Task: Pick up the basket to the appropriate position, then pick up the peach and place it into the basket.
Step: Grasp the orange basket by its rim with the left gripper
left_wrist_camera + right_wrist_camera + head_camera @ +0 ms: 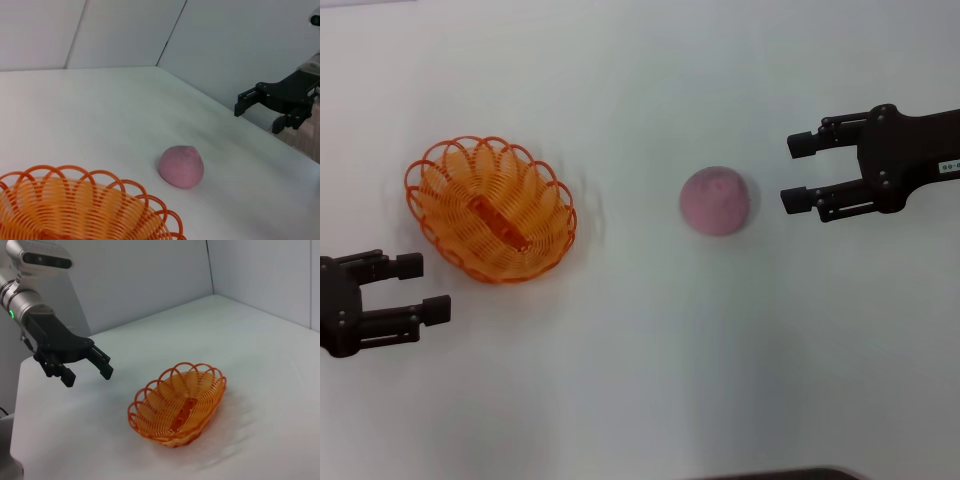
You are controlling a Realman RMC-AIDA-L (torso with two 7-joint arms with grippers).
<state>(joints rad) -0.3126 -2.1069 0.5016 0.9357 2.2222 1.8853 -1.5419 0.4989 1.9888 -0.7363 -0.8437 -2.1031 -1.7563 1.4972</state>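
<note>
Both the left gripper [428,289] and right gripper [796,172] gape wide, holding nothing.

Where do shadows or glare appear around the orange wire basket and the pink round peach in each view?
Head view: even light, only a faint shadow beside the orange wire basket and the pink round peach. Left wrist view: a soft shadow under the peach, no glare. Right wrist view: a pale smeared shadow on the white table by the basket.

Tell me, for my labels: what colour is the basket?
Orange wire basket, with a looped rim; the right wrist view shows it best.
</note>
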